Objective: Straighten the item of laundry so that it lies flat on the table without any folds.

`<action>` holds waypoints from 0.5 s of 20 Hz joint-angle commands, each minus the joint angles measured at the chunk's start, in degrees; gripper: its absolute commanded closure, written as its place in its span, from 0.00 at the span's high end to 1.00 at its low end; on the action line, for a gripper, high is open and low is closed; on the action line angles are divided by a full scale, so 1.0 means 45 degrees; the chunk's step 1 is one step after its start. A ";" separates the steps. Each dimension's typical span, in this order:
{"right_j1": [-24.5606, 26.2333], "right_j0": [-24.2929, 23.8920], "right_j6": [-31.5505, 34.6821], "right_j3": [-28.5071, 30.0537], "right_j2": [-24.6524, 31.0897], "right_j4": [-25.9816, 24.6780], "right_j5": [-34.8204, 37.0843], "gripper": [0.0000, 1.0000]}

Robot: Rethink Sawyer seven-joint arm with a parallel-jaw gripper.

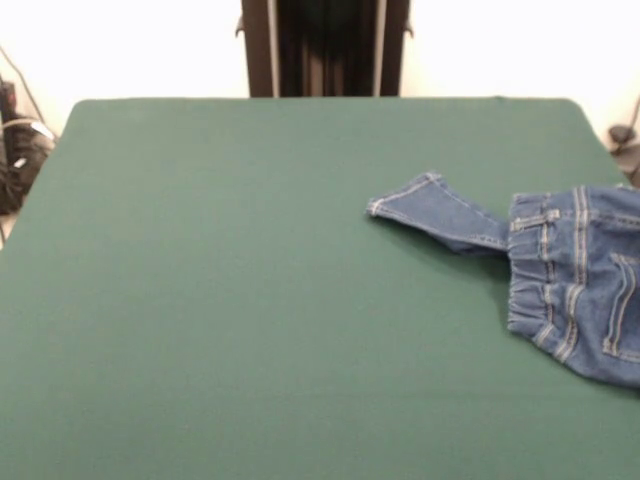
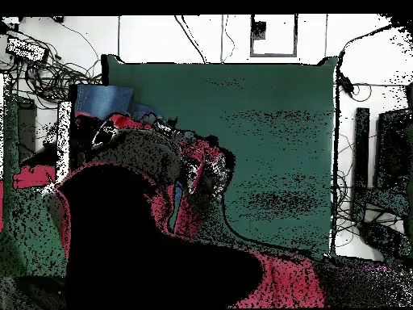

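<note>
At the worktop's (image 1: 250, 300) edge the jeans (image 1: 575, 275) lie bunched, one leg folded out; the arm (image 2: 153, 173) hovers above, fingers' state untellable. Next: grasp and spread.

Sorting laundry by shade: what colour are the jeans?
Blue denim jeans with paler faded patches, lying on the dark green table; clearest in the front view.

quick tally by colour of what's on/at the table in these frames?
Blue: 1, the jeans, at the table's edge with one leg folded out across the cloth.
Green: 1, the table.
Red and black: 1, the robot arm, seen from overhead reaching over the table's jeans side; its gripper cannot be made out.
Total: 3
</note>
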 commanded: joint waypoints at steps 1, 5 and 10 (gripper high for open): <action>-0.0115 0.0596 -0.1616 0.4353 0.1075 0.0054 0.0388 1.00; -0.0176 0.0921 -0.0725 0.5416 0.0813 -0.0049 -0.0281 1.00; -0.0197 0.1054 -0.0320 0.6538 0.0716 0.0016 -0.1302 1.00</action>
